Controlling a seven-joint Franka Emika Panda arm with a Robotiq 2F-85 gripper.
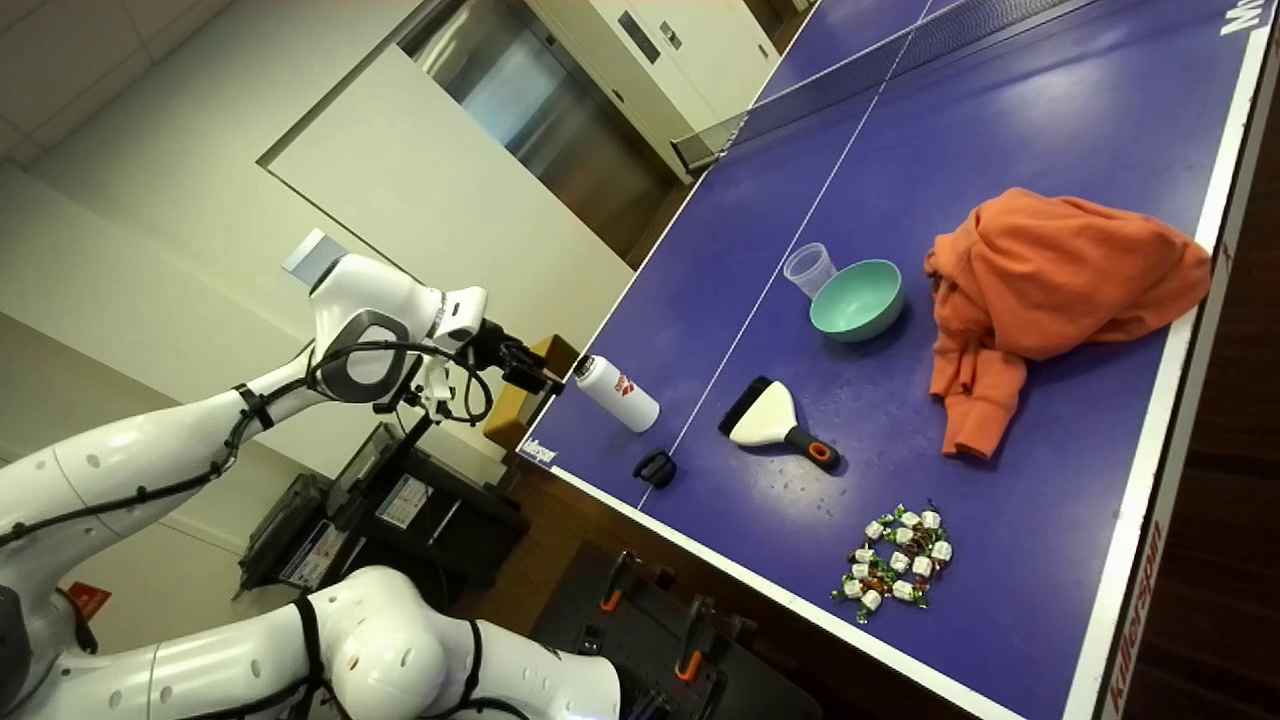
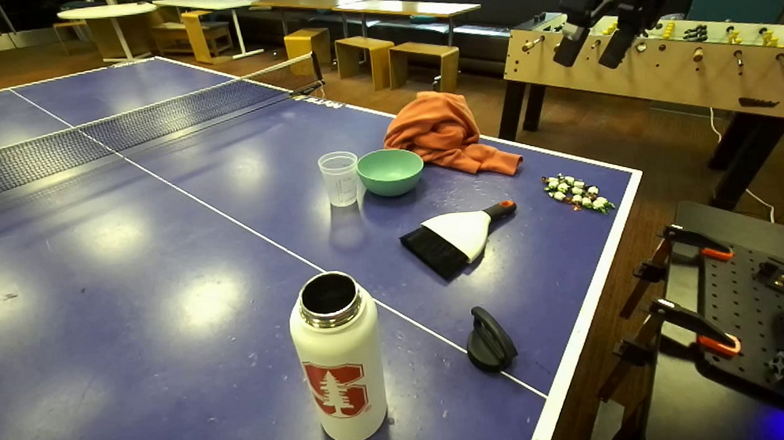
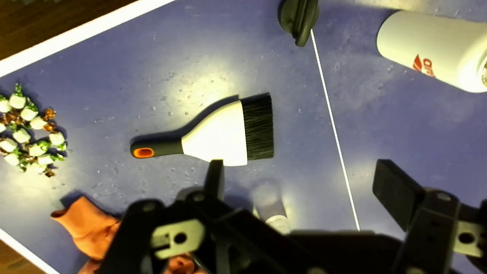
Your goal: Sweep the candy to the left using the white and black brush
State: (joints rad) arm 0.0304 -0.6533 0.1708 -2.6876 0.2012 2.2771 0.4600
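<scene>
The white and black brush [image 1: 768,416] lies flat on the blue table, with a white fan-shaped head, black bristles and a dark handle with an orange hole. The candy [image 1: 900,563], a loose cluster of white, green and brown wrapped pieces, rests near the table corner, past the handle's end. In the wrist view the candy [image 3: 21,135] is cut off by the left edge, while the brush [image 3: 220,137] shows whole. My gripper [image 3: 300,165] is open, with nothing between its fingers. It hangs high above the table, clear of the brush; an exterior view shows the gripper [image 2: 589,56] at upper right.
A white bottle [image 2: 339,359] stands upright near a black lid [image 2: 490,343]. Beyond the brush are a clear cup [image 2: 341,182] and a teal bowl [image 2: 391,179]. An orange garment [image 1: 1060,280] lies at the table's side edge. A net [image 2: 155,136] crosses the table farther back.
</scene>
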